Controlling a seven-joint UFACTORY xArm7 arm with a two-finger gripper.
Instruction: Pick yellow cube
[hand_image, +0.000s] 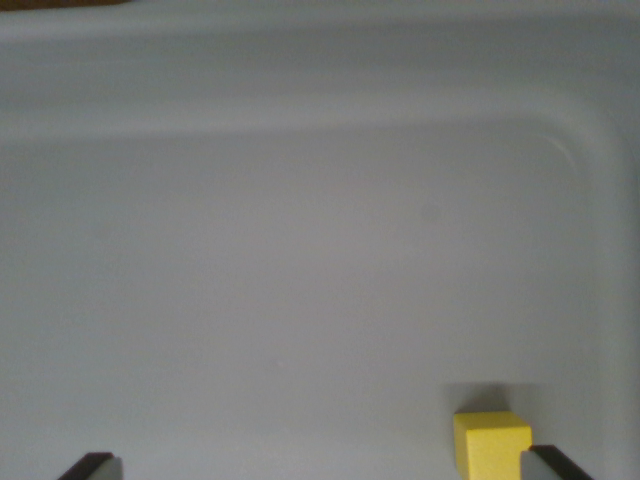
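A small yellow cube (490, 445) sits on the floor of a pale grey tray (300, 250), at the wrist view's lower right. My gripper (325, 468) is open, its two dark fingertips just showing at the bottom edge. The left fingertip (92, 466) is far from the cube. The right fingertip (552, 464) is high above the cube, and in the view overlaps its lower right corner. The cube is far below the fingers and only appears between them, near the right one. Nothing is held.
The tray's raised rim (320, 110) runs across the top and curves down at the right (610, 200). A thin strip of brown surface (60, 3) shows beyond the rim at the top left.
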